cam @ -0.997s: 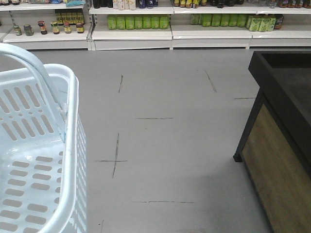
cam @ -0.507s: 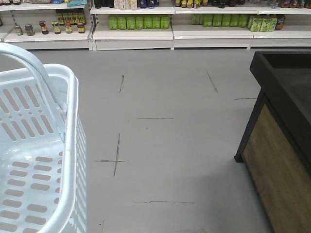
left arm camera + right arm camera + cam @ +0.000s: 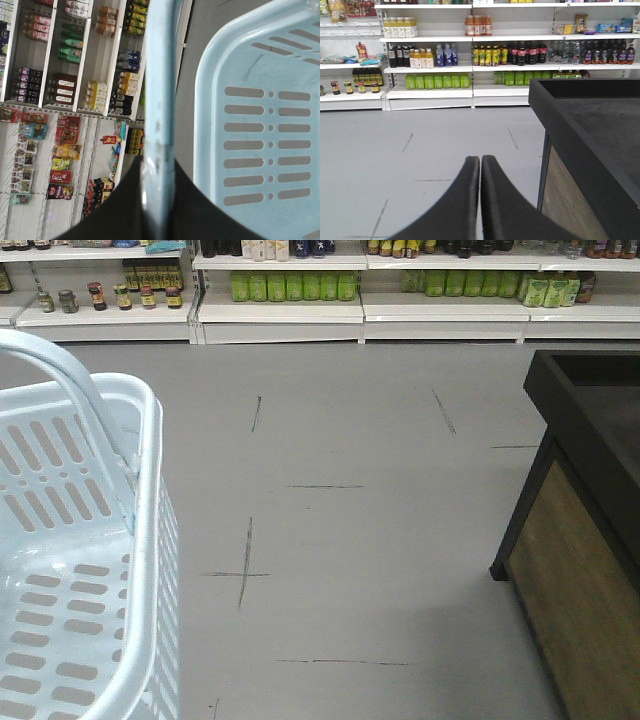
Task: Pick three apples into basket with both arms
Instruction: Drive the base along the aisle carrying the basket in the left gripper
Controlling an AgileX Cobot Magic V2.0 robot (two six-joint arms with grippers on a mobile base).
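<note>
Grey floor (image 3: 350,440), crossed by thin dark line marks. White shelving (image 3: 280,318) along the far wall, stocked with bottles and jars. Black-topped surface (image 3: 600,430) with a wood-panel side, at right. Basket (image 3: 150,490), pale blue and slotted, at the left edge of the front view, well apart from the surface. Its hoop handle (image 3: 160,75) runs between the black fingers of the left pincer (image 3: 157,172), which clamp it. Right pincer (image 3: 480,159), tips pressed together, holding nothing. Green bottles (image 3: 290,286), one shelf row.

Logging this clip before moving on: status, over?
Left gripper shut on basket handle. Right gripper shut, empty. No apples in view, basket included. Black stand ahead right.
</note>
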